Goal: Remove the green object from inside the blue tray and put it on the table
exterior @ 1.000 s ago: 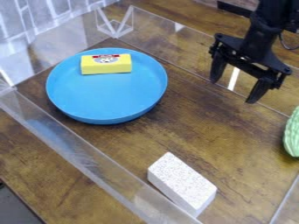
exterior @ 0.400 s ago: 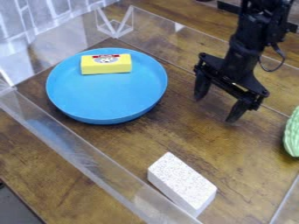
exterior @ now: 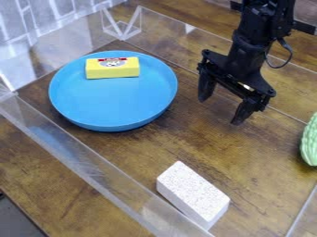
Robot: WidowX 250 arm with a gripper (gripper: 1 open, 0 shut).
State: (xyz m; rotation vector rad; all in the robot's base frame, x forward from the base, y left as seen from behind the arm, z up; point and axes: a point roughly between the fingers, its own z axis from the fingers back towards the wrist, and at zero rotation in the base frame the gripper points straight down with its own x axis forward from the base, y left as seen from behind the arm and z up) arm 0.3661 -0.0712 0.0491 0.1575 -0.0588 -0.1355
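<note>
black pincer hangs wide and empty over the table, just right of the blue tray; what seems the green object lies at frame's right edge.

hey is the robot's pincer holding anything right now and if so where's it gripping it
Nothing is held. The pincer is open and empty above the table, between the blue tray and the green object.

The green object is a light green, bumpy toy lying on the table at the right edge of view, partly cut off, well apart from the tray. The tray is a round, shallow, bright blue dish resting flat on the dark wood-grain table.
</note>
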